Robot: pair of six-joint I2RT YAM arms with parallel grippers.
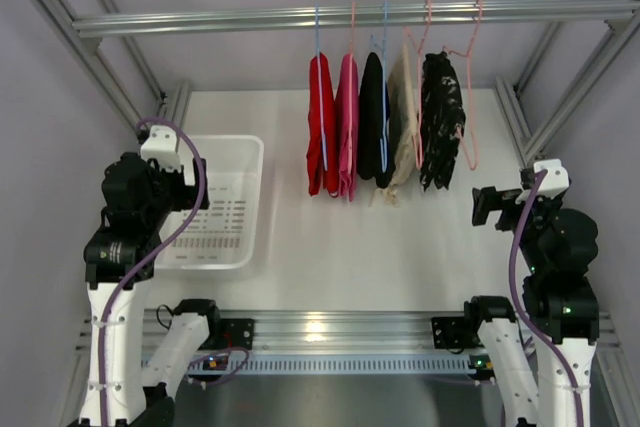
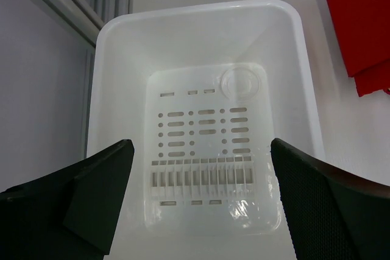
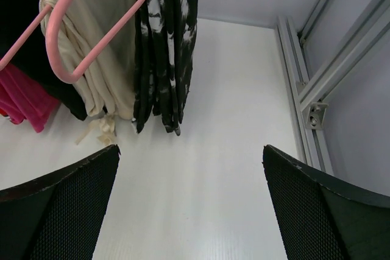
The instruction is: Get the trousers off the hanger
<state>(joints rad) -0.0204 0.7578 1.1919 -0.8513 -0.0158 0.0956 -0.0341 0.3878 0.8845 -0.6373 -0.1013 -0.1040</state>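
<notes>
The red trousers (image 1: 322,127) hang folded over a thin light-blue wire hanger (image 1: 319,47) at the left end of a row of garments on the rail (image 1: 250,19). Their lower corner shows at the top right of the left wrist view (image 2: 359,22). My left gripper (image 2: 201,150) is open and empty above a white basket (image 2: 116,41), left of the trousers. My right gripper (image 3: 190,150) is open and empty over the table, right of the row of garments.
Beside the trousers hang a pink garment (image 1: 347,127), a black one (image 1: 372,122), a cream one (image 1: 405,117) and a black patterned one (image 1: 442,122), some on pink hangers (image 3: 58,47). Metal frame posts (image 3: 311,83) stand at the table's sides.
</notes>
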